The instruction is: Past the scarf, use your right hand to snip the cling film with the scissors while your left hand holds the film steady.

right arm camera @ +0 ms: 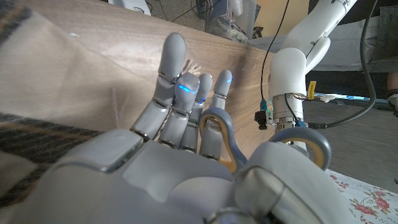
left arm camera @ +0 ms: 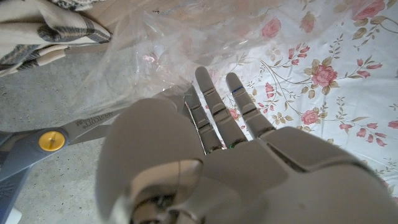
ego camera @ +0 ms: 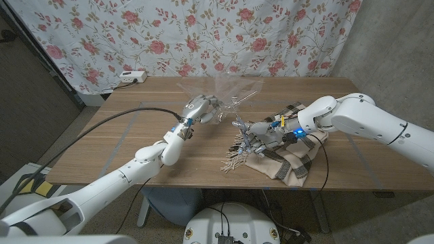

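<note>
Your left hand (ego camera: pixel 201 108) holds the cling film (ego camera: pixel 224 91) raised above the bench (ego camera: pixel 122 135), fingers pinching it | your right hand (ego camera: pixel 266 137) grips the scissors (ego camera: pixel 239 119) over the scarf (ego camera: pixel 285 157), blades at film's edge | cut not visibly made; snip remains.

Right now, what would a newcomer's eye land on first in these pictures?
The sheet of cling film held up above the table's middle by the left hand. Next, the right hand over the plaid scarf, gripping grey-handled scissors whose blades point at the film.
</note>
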Controlling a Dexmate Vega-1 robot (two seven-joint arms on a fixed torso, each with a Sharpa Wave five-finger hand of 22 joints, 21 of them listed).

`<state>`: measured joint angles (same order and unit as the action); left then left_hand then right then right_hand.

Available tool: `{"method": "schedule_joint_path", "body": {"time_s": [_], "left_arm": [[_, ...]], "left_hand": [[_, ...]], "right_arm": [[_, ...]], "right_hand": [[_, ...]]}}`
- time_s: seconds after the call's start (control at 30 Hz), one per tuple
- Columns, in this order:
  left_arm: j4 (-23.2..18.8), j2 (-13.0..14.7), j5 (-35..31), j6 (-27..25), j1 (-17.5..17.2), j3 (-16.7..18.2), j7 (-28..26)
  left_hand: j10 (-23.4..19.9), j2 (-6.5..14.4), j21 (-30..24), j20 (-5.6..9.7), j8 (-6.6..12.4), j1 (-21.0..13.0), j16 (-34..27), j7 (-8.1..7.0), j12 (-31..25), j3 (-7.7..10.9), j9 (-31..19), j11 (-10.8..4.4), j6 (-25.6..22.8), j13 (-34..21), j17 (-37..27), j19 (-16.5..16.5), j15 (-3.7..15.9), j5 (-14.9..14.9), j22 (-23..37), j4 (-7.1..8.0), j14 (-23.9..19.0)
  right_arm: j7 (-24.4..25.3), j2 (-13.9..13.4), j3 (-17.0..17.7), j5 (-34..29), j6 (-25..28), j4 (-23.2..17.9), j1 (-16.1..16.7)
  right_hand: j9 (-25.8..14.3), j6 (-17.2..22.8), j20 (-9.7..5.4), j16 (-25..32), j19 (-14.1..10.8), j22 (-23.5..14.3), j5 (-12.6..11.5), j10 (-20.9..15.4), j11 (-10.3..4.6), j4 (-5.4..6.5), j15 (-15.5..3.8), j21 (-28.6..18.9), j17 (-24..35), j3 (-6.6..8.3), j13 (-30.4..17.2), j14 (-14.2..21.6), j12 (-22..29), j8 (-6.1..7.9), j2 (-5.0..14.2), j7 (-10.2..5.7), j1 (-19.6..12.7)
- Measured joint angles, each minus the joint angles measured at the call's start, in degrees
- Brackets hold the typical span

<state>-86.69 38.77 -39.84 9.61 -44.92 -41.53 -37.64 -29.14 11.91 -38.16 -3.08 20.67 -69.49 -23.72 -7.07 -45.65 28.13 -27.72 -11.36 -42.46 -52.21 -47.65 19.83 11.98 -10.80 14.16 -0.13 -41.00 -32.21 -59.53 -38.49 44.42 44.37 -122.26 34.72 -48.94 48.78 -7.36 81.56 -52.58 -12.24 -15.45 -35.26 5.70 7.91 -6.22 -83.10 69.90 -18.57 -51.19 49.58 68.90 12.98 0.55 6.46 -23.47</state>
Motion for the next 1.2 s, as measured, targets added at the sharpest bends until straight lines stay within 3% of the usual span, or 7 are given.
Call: {"method": "schedule_joint_path", "body": {"time_s": [0.57,1.2], "left_arm": [[1.3,-1.2,5.2,3.5,-0.1,0.7,1.5],[2.5,-1.8,13.4,9.8,0.5,1.5,11.3]], "left_hand": [[0.0,-0.5,-0.2,0.83,1.4,0.5,0.6,-0.3,0.0,0.87,-2.0,0.0,0.3,0.5,0.0,-0.8,0.0,0.0,-0.3,0.86,0.0],[-0.9,-0.5,-0.7,1.03,2.56,0.5,1.1,-0.3,0.0,1.35,-3.8,-0.41,0.3,1.1,-0.5,-1.4,0.23,0.0,-1.1,0.36,-0.2]], "right_arm": [[-0.9,0.1,-0.3,-0.5,-0.4,0.4,-0.2],[-1.7,0.2,-0.6,-1.3,-1.1,0.9,-0.5]], "right_hand": [[0.0,-0.1,0.01,-0.2,0.0,-0.1,0.2,0.1,-0.13,0.0,0.09,0.1,0.0,0.0,0.1,0.1,0.4,0.0,0.23,0.09,-0.2],[0.0,-0.1,0.02,-0.2,0.0,-0.2,0.2,0.3,-0.3,0.0,0.11,0.1,0.1,0.0,0.4,0.1,0.4,0.0,0.23,0.09,-0.2]]}}
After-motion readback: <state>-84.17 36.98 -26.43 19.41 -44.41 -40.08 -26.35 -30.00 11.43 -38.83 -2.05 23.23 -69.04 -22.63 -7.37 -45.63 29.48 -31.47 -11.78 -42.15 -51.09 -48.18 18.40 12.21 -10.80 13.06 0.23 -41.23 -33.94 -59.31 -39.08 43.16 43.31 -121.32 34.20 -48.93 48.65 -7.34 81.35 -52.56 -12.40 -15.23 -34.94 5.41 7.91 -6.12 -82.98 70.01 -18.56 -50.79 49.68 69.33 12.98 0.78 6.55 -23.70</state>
